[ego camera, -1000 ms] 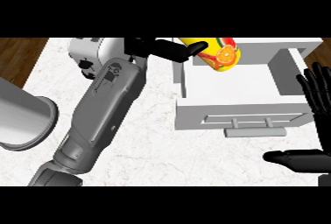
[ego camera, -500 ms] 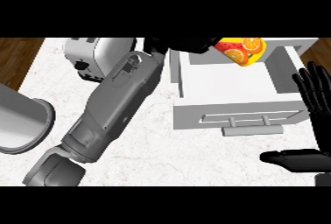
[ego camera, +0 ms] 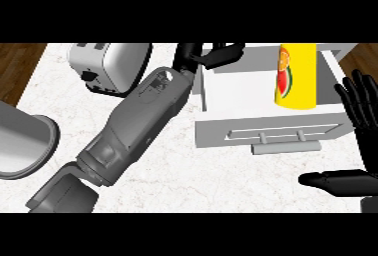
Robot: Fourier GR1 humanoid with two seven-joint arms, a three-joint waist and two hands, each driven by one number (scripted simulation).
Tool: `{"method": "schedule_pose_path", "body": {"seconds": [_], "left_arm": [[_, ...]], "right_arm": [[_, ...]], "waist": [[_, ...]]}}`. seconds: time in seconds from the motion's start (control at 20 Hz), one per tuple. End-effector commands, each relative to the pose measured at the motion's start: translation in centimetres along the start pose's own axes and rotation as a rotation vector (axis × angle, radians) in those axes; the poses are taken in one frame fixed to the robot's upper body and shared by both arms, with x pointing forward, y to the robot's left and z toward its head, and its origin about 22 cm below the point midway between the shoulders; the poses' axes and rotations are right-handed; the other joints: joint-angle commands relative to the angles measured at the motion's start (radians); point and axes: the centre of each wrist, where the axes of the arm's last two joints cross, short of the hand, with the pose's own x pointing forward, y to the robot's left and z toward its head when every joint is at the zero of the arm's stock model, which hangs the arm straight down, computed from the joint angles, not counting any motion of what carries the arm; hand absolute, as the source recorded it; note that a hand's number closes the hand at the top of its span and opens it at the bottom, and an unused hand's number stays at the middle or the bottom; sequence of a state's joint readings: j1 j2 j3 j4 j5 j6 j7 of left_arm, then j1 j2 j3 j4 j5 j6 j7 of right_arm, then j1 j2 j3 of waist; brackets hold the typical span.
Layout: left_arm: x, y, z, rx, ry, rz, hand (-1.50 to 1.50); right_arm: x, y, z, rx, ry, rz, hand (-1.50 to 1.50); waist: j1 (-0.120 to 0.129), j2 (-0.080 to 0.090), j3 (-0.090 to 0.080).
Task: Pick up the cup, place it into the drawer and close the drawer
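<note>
Yellow cup point(ego camera: 297, 75) with fruit print, still in the air over the open drawer point(ego camera: 244, 90), well to the right of the left hand point(ego camera: 214, 54) and apart from it. Left hand over the drawer's far left corner, fingers curled, nothing visibly held between them. Right hand point(ego camera: 362, 112) resting at the right edge, fingers straight and spread, just right of the drawer and the cup.

Closing not yet done, judging by the drawer front point(ego camera: 269, 131) and handle point(ego camera: 275, 136) standing well out from the counter point(ego camera: 221, 170). Risk from here: left forearm point(ego camera: 140, 125) over the drawer's left wall, so a push on the front could jam against it. Cup might also roll or shift on a quick shove.

Hard to tell: cup's far end cut off at the top, left fingertips dark against one another. Toaster point(ego camera: 111, 65) left of the left hand; grey pot point(ego camera: 22, 140) cut off at the left edge.
</note>
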State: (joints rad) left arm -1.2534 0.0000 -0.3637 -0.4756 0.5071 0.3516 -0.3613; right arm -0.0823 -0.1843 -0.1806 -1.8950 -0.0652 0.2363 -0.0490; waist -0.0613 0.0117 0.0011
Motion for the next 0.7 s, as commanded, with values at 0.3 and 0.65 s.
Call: {"method": "schedule_pose_path", "body": {"seconds": [0.3, 0.65], "left_arm": [[-1.4, -1.2, 0.9, -0.074, 0.112, -0.137, -1.5], [-0.4, -3.0, 1.3, -0.038, 0.096, -0.223, -1.5]], "right_arm": [[-0.2, 0.7, -1.2, 0.027, -0.008, 0.004, -1.5], [0.3, 1.1, -2.3, 0.032, -0.035, -0.014, -1.5]], "waist": [[-0.021, 0.007, 0.0], [-0.035, 0.008, 0.0]]}}
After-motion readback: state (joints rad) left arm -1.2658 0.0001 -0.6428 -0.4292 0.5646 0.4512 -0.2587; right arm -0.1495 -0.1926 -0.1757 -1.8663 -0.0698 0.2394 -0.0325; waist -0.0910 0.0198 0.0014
